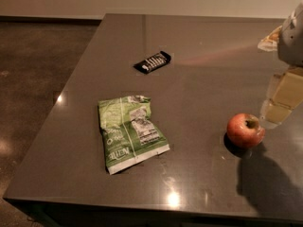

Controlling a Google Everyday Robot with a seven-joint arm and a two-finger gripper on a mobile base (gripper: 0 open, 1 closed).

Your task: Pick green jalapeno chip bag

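Note:
The green jalapeno chip bag [130,132] lies flat and wrinkled on the dark grey table [208,56], left of centre and near the front. It shows white print, a label panel and a white bottom edge. My gripper [278,109] comes in from the right edge of the view, hanging over the table just above and to the right of the apple. It is far to the right of the bag and holds nothing. The white arm [292,34] rises above it.
A red apple [245,130] sits at the right, close under the gripper. A small black bar wrapper [152,62] lies behind the bag. The pale orange-and-white piece [269,40] is my gripper's other finger, partly hidden by the hand. The table's left and front edges drop to a dark floor [33,70].

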